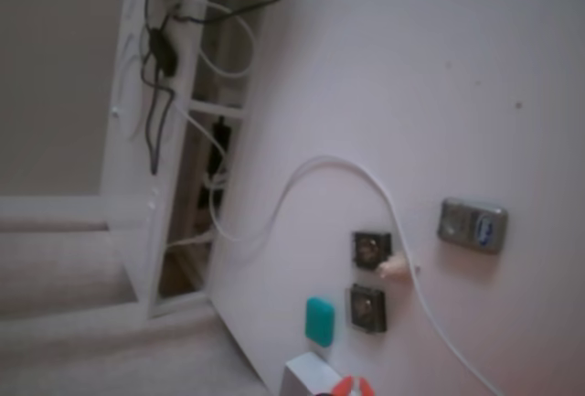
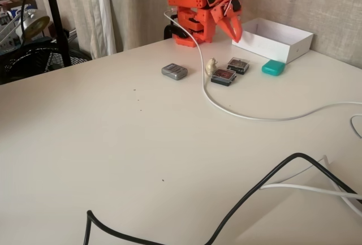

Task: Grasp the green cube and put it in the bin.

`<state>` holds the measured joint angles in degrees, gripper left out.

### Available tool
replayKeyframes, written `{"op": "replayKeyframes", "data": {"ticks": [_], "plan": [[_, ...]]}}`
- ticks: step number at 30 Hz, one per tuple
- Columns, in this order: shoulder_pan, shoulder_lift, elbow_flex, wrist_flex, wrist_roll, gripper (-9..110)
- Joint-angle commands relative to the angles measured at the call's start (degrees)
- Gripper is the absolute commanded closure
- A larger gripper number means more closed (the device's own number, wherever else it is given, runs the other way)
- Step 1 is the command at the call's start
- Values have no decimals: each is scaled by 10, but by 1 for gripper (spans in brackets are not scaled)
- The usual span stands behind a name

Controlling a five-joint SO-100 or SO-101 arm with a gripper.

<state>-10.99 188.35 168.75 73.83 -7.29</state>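
**Table inventory: folded arm, green cube beside the bin**

1. Claw [image 2: 234,30]. Orange, on a folded orange arm [image 2: 195,7] at the far edge of the table [image 2: 113,143]. Tips point down, close to the bin's near-left corner. Nothing sits between the fingers; whether they are together or slightly apart cannot be told. In the other fixed view only the orange tips [image 1: 353,388] show, at the bottom edge.

2. Bin [image 2: 272,39]. White shallow box, open top, at the far edge of the table by the wall, just right of the claw. One white corner [image 1: 309,376] shows in the other fixed view.

3. Green cube [image 2: 273,67]. Small teal block, rounded edges, flat on the table just in front of the bin, apart from the claw. Also seen at [image 1: 319,320], beside the lower dark box.

4. Two dark square boxes [image 2: 238,65] [image 2: 223,76]. Side by side, left of the cube.

5. Small pale object [image 2: 210,65]. Next to the boxes; too small to identify.

6. Grey device [image 2: 174,71]. Rectangular, further left, well apart from the cube.

7. White cable [image 2: 226,108]. Runs from the arm past the boxes toward the table's right edge.

8. Black cable [image 2: 249,197]. Crosses the near part of the table.
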Motion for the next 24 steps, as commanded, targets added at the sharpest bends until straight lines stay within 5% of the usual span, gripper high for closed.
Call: {"op": "replayKeyframes", "data": {"ticks": [1, 5, 11, 24], "plan": [[10, -65, -24, -67, -26, 101], [-4, -187, -125, -142, -44, 100], [-40, -396, -374, -140, -39, 83], [-56, -821, -1001, 231, 22, 52]]}}
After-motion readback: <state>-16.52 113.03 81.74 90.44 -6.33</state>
